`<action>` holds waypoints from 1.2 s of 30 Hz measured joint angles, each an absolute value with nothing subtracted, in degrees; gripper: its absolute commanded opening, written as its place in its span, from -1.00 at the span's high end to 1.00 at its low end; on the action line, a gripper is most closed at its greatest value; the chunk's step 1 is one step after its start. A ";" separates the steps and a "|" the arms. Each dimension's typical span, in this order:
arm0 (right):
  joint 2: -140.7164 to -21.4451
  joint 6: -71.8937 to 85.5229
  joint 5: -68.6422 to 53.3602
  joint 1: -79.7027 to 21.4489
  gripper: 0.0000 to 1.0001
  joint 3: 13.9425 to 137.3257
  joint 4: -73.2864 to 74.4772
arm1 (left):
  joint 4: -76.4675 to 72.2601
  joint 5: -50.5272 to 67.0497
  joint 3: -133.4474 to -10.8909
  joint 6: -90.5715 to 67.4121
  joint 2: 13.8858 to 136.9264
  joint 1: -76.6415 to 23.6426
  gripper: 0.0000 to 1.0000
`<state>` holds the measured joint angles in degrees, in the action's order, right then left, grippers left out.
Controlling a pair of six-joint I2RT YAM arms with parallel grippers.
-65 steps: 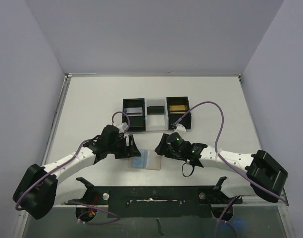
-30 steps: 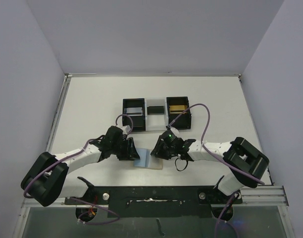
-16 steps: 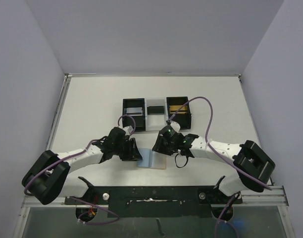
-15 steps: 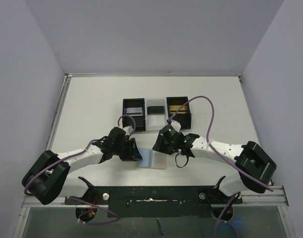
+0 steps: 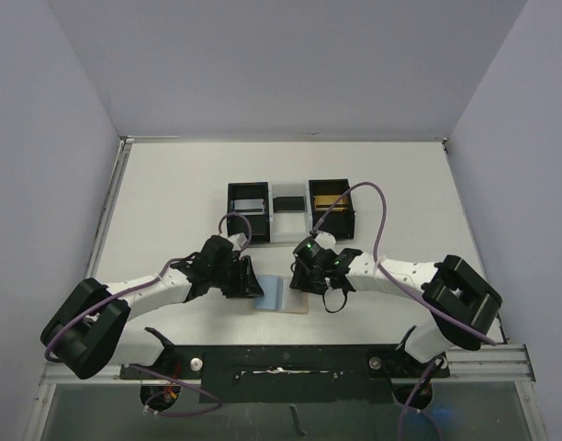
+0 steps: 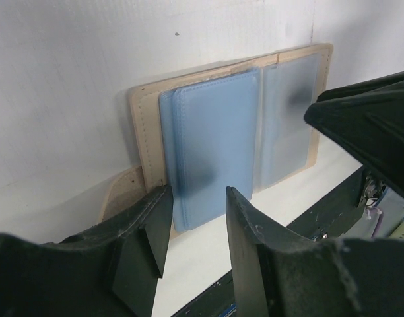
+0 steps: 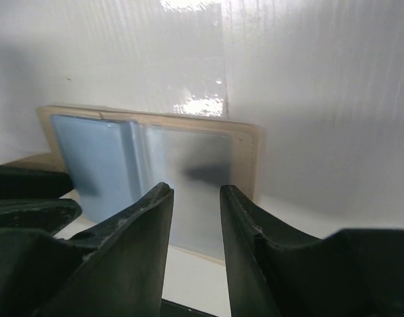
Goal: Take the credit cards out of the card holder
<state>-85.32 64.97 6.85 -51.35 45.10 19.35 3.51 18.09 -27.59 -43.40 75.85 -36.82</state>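
Note:
The tan card holder point(image 5: 297, 307) lies open on the table between the two arms. A light blue card point(image 6: 212, 142) sits in its left half and a frosted grey sleeve point(image 6: 289, 115) covers its right half. My left gripper point(image 6: 194, 201) is open, low over the near edge of the blue card, one finger on the holder's left flap. My right gripper point(image 7: 192, 193) is open just above the frosted half point(image 7: 189, 172), gripping nothing. In the top view the left gripper point(image 5: 254, 283) and right gripper point(image 5: 297, 279) flank the blue card point(image 5: 271, 294).
A black-and-white three-compartment tray point(image 5: 290, 237) stands behind the holder, with a grey card in its left bin and a gold item in its right bin. The black rail of the arm bases point(image 5: 281, 360) runs along the near edge. Purple cables loop over both arms.
Both grippers have closed in on the card holder. The right gripper moved down over the holder's right half; the left edged right onto the blue card's side.

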 measured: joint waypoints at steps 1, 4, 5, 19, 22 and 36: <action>-86.08 64.97 6.83 -51.48 0.28 45.10 19.70 | 3.57 18.11 -27.64 -43.31 75.90 -36.82 0.26; -87.94 65.04 6.87 -51.96 0.25 45.50 20.73 | 3.66 18.11 -27.70 -43.22 75.94 -36.82 0.26; -87.99 65.01 7.07 -52.12 0.23 46.06 21.23 | 3.66 18.13 -27.70 -43.22 75.94 -36.82 0.26; -88.99 64.97 9.43 -54.15 0.05 49.78 28.34 | 4.47 18.15 -28.29 -42.74 76.36 -36.84 0.28; -88.97 64.95 9.56 -54.15 0.05 50.52 28.75 | 4.49 18.15 -28.29 -42.74 76.36 -36.84 0.28; -91.46 64.23 8.34 -54.08 0.22 50.72 26.87 | 4.51 18.17 -28.36 -42.57 76.49 -36.84 0.35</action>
<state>-91.46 64.23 8.34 -54.08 50.72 26.87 4.51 18.17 -28.36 -42.57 76.49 -36.84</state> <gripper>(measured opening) 0.428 0.350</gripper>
